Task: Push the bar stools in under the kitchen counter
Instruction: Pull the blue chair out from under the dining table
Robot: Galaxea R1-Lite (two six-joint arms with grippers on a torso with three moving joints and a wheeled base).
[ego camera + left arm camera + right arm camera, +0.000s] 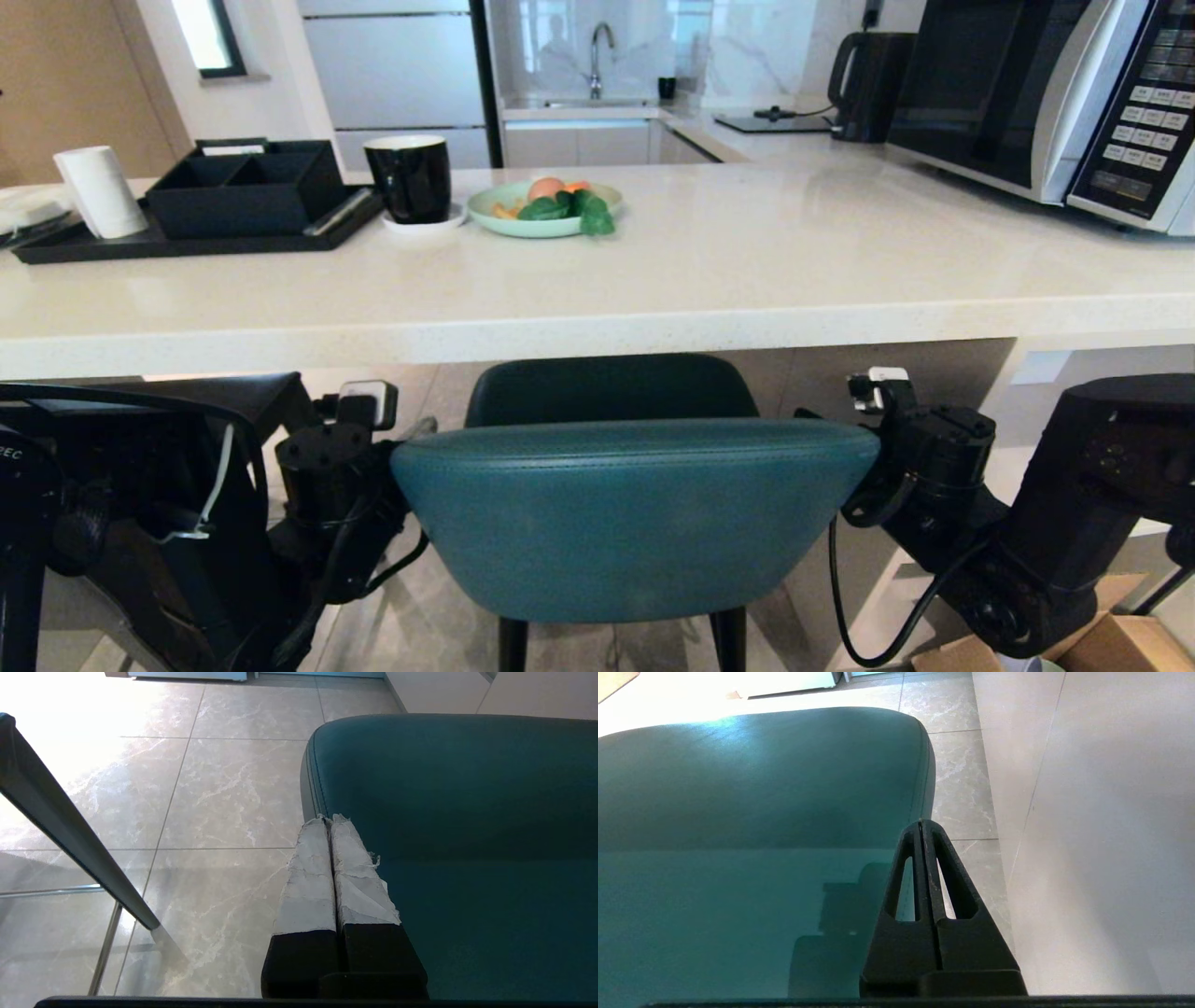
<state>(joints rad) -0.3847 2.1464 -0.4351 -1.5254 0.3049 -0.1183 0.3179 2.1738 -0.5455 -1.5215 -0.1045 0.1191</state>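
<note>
Kitchen with pale marble-look floor tiles [224, 788] and a long white kitchen counter [597, 327] across the head view; on its top stand a black tray [187, 245] w/ a black organizer box [245, 187] and a white roll [101, 191], a black mug [409, 177] on a small saucer, a green plate [541, 224] w/ vegetables, and a microwave [1046, 93] at the right. Behind is a sink w/ a faucet [600, 56] and a black kettle [868, 84]. Directly in front of the robot is the teal stool [635, 513]: its seat part is already under the counter edge, its curved back is just outside the edge, approx. in the middle of the view. Left gripper [329, 820] is at the left end of the stool back, fingers [308, 877] wrapped in grey-white tape and pressed together, holding nothing, tips against the corner of the teal leather. Right gripper [921, 822] is at the right end of the back, black fingers [952, 877] also pressed together and empty, tips at the side seam. Beside the right gripper is a white panel wall [1101, 835]. A thin dark leg [70, 830] of another piece of furniture crosses the left wrist view, apart from the stool
</note>
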